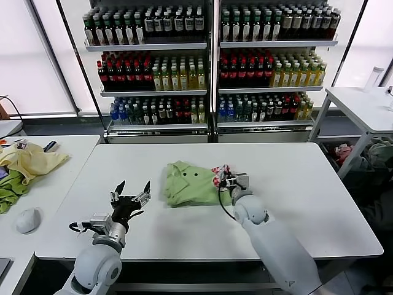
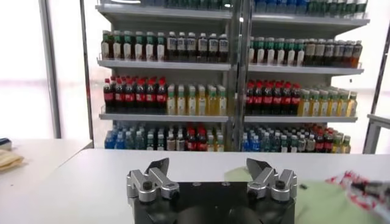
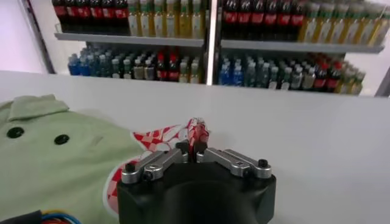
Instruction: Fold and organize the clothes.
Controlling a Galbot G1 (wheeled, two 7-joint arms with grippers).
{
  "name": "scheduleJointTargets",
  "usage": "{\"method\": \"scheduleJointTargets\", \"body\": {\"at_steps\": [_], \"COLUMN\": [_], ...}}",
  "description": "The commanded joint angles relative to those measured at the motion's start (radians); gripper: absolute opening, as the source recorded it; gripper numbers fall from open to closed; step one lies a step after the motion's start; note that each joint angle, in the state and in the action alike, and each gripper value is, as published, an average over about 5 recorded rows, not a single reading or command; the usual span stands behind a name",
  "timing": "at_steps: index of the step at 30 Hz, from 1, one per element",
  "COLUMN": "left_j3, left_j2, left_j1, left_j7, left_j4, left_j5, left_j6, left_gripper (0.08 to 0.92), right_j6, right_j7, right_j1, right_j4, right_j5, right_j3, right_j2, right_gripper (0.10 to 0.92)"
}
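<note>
The light green polo shirt (image 1: 190, 182) lies partly folded in the middle of the white table (image 1: 319, 196), collar and two dark buttons up. Its red-and-white print (image 1: 220, 173) is at its right edge. My right gripper (image 1: 228, 180) is shut on that printed edge and lifts it a little; in the right wrist view the gripper (image 3: 195, 148) pinches the red-and-white cloth (image 3: 196, 129), with the green shirt (image 3: 55, 158) beside it. My left gripper (image 1: 131, 192) is open and empty above the table, left of the shirt. In the left wrist view the gripper (image 2: 210, 170) shows open.
A second table on the left holds a pale yellow garment (image 1: 31, 161), a darker green cloth (image 1: 9, 192) and a grey mouse (image 1: 27, 219). Shelves of bottles (image 1: 209, 61) stand behind the table. Another white table (image 1: 362, 104) is at the right.
</note>
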Motion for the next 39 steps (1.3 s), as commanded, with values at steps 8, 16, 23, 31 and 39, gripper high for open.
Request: {"method": "scheduleJointTargets", "body": {"at_steps": [8, 16, 23, 31, 39], "left_j3": [-0.009, -0.027, -0.037, -0.056, -0.104], "left_j2": [-0.011, -0.024, -0.025, -0.033, -0.052], "left_j1": [0.045, 0.099, 0.136, 0.164, 0.191], "left_j7": [0.014, 0.027, 0.040, 0.064, 0.113], "left_j4": [-0.024, -0.067, -0.099, -0.128, -0.166], "left_j5": [0.095, 0.117, 0.138, 0.160, 0.155], "left_j6": [-0.008, -0.016, -0.035, -0.038, -0.015], "left_gripper": [0.823, 0.823, 0.823, 0.823, 0.823], "right_j6": [0.222, 0.288, 0.289, 0.287, 0.310], "right_j7": [-0.117, -0.083, -0.081, -0.086, -0.081], "right_j1": [-0.074, -0.280, -0.489, -0.622, -0.678], "right_j4": [0.081, 0.303, 0.495, 0.623, 0.686], "right_j5": [-0.218, -0.220, -0.233, -0.229, -0.223], "right_j3": [0.131, 0.253, 0.363, 0.439, 0.473], "right_j2": [-0.117, -0.162, -0.171, -0.144, -0.128], "right_gripper": [0.206, 0.420, 0.628, 0.809, 0.823]}}
